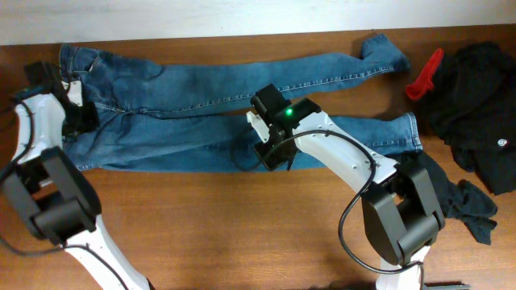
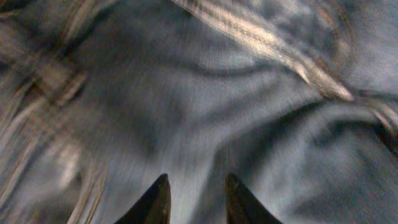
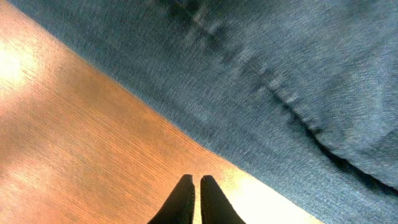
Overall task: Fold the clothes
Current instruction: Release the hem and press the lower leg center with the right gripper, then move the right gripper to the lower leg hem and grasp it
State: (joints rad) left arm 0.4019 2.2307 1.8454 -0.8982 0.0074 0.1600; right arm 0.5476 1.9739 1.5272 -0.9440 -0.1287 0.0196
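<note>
The blue denim jeans lie spread flat across the far half of the table, waist at the left and both legs running right. My left gripper is at the waist end. In the left wrist view its fingers are apart, close above wrinkled denim with a pale seam. My right gripper is at the near edge of the lower leg. In the right wrist view its fingers are together over bare wood, just beside the jeans' edge.
A pile of black clothing lies at the far right, with a red object beside it. More black cloth lies near the right arm's base. Brown wooden table shows in front of the jeans.
</note>
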